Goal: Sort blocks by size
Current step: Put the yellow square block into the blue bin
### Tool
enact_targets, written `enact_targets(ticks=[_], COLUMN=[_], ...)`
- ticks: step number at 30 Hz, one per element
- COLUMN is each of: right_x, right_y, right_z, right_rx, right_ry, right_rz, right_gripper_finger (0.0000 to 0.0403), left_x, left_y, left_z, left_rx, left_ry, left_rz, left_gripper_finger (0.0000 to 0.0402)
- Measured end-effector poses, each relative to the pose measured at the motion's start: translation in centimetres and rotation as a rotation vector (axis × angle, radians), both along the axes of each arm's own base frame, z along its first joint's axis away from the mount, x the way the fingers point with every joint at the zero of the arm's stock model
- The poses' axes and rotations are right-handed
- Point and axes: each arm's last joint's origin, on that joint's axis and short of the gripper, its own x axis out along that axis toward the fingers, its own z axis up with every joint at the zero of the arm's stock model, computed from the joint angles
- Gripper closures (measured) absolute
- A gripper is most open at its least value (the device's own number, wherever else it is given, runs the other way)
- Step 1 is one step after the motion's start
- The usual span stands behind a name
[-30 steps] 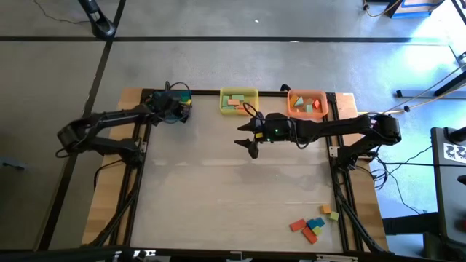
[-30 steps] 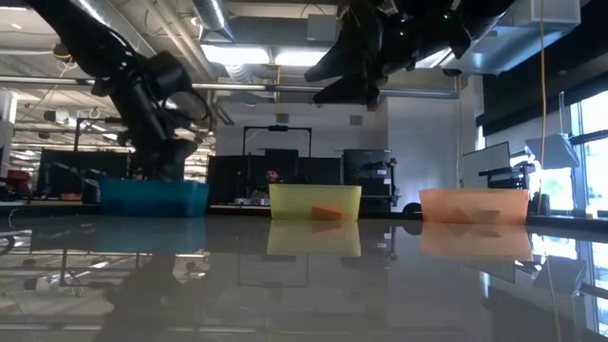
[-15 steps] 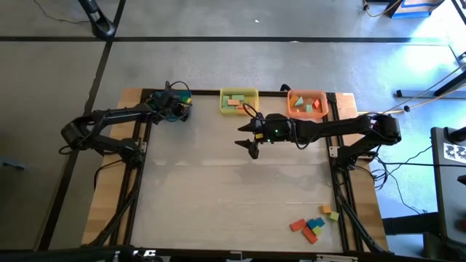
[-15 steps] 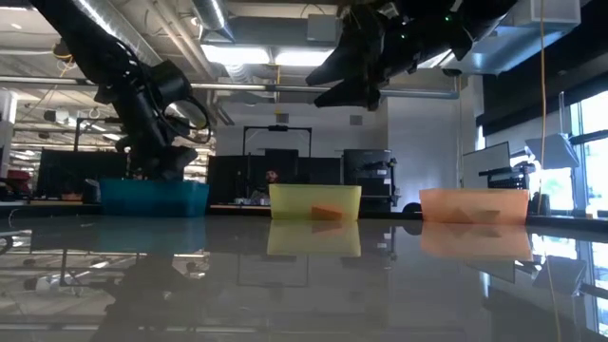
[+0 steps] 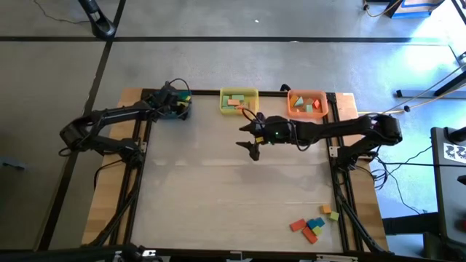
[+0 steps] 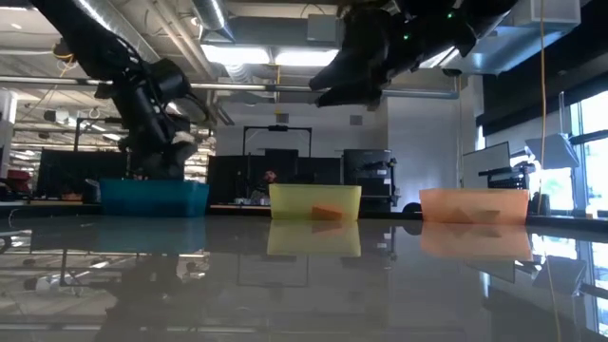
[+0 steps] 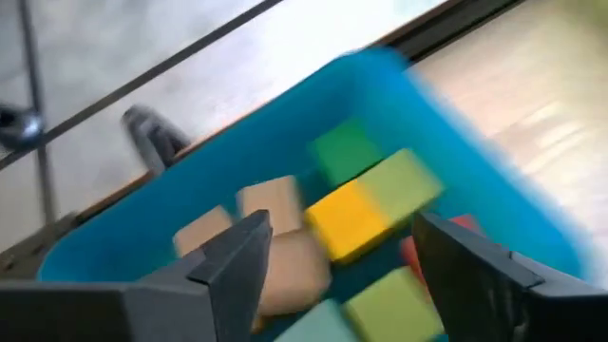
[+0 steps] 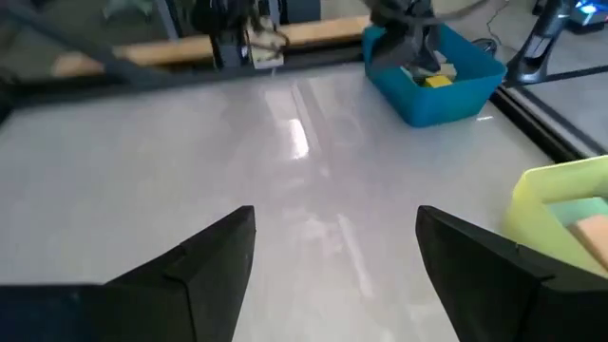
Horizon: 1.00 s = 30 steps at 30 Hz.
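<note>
My left gripper (image 5: 173,103) hovers over the blue bin (image 5: 175,109) at the far left of the table (image 5: 218,204). In the left wrist view its fingers (image 7: 237,261) stand wide apart with nothing between them, and the bin below holds yellow, green and tan blocks (image 7: 356,214). I judge a drop into this bin is just done.

My right gripper (image 5: 250,138) hangs high over the far middle of the table, near the yellow bin (image 5: 239,100). Its fingers (image 8: 204,256) are spread wide too, holding nothing, bare tabletop under them.

The yellow bin and the orange bin (image 5: 306,104) at the far right both already hold a few blocks. The unsorted pile (image 5: 313,224) sits at the near right corner, well apart from both grippers: orange, blue, green and red pieces.

Step in hand, as I read it: between picks. The next move calls for a long reach to the near right pile, the right arm being closer to it, then a grasp on one block.

Against a second ago, the left gripper has shifted slightly toward the far side over the blue bin and the right has barely moved; the pile is unchanged.
</note>
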Motion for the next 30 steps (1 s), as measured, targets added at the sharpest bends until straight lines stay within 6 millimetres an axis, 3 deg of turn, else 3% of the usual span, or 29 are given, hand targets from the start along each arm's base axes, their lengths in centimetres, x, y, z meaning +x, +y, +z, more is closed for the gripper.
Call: enact_targets(ticks=[6,11,19,30], right_x=[-2.8,-5.9,-9.8,-15.6], right_y=[2.2,5.5,10.6,14.9], right_z=[1.4,1.4,-0.6,-1.7], right_rx=[-0.028,0.046,0.211,0.309], right_ry=[0.13,0.319,0.658,1.084], right_rz=[0.042,0.09,0.054,0.027], right_gripper_finger=[0.0113,0.0113,0.0114,0.0114], left_x=[1.7,2.8,4.9,6.2], left_y=[-2.6,-5.5,-8.9,-11.3], left_z=[2.9,4.6,5.3,5.9], left_rx=[0.068,0.121,0.14,0.141], left_ry=[-0.124,-0.192,-0.261,-0.366], left_rz=[-0.192,-0.334,-0.521,-0.615], left_gripper_finger=[0.0152,0.0151,0.0151,0.0151])
